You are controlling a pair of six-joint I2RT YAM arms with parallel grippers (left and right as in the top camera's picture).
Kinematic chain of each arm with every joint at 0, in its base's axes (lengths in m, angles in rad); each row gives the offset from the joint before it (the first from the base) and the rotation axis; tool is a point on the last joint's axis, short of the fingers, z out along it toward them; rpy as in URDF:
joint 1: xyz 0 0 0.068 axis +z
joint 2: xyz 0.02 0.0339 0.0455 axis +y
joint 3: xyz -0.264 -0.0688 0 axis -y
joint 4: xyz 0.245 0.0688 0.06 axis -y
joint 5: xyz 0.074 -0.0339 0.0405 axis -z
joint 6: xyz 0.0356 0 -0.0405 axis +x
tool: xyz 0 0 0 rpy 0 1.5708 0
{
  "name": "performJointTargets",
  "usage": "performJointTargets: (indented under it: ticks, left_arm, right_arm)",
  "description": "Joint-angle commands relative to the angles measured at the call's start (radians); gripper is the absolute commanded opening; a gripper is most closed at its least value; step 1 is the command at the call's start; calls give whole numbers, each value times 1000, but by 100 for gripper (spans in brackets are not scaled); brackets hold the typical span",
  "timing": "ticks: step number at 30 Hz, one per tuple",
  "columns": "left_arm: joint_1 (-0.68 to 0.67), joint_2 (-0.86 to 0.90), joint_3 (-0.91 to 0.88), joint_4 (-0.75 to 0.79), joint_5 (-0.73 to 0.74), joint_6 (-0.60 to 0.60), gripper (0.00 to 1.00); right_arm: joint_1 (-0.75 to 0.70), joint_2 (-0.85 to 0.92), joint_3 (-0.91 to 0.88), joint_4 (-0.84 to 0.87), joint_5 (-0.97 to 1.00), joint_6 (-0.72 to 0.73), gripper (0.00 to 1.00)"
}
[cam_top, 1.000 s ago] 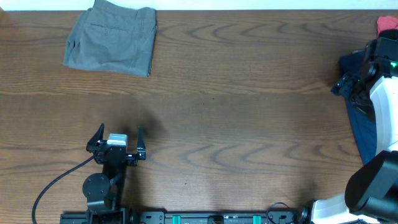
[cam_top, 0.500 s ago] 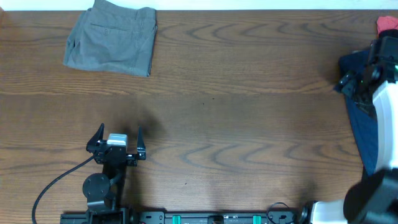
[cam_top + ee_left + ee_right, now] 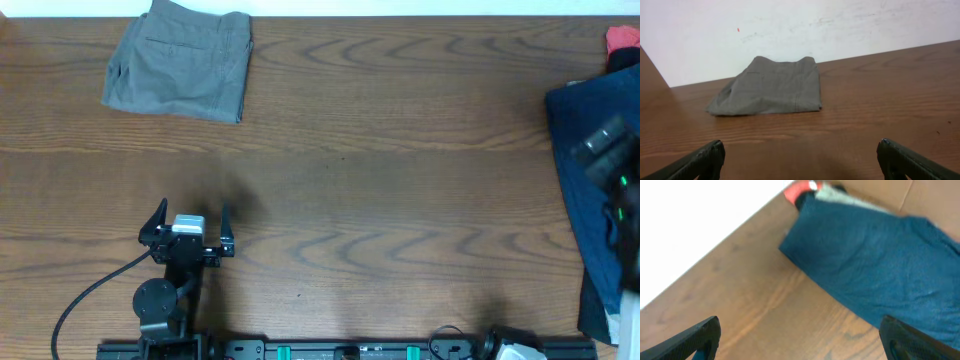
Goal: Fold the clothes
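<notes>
Left end effector point(image 3: 192, 212): low at near edge, aimed toward far edge, fingers wide.
Right end effector point(image 3: 800, 341): over blue garment point(image 3: 568, 115), fingers wide.
Long axis, blue garment: near-to-far along worktop point(image 3: 400, 200) right edge.

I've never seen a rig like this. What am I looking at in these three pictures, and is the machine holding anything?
It is a robot with two arms, each ending in a two-finger pincer. One picture looks down from above the wooden table; the other two come from small cameras on the wrists, so the dark tips in their bottom corners belong to the pincers. The left pincer faces a folded grey garment at the table's far left corner. The right pincer looks over a blue garment at the right edge, with something red beyond it. Both pincers are open and hold nothing.
</notes>
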Motion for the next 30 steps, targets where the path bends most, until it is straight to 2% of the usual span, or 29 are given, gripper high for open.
performJointTargets:
  ticks: [1,10,18,22,30]
  left_arm:
    - [5,-7,-29,-13,-5,16,98]
    - [5,-7,-29,-13,-5,17,98]
    - [5,-7,-29,-13,-5,16,98]
    - [5,-7,-29,-13,-5,16,98]
    - [5,-7,-29,-13,-5,16,98]
  right_arm:
    - [7,-106,1,-2,11,-11,99]
    - [7,-280,1,-6,28,-10,99]
    - [52,-362,-47,-22,-103,16,99]
    - [79,-403,-127,21,-135,16,99]
    - [158,-562,-450,272,-145,16,99]
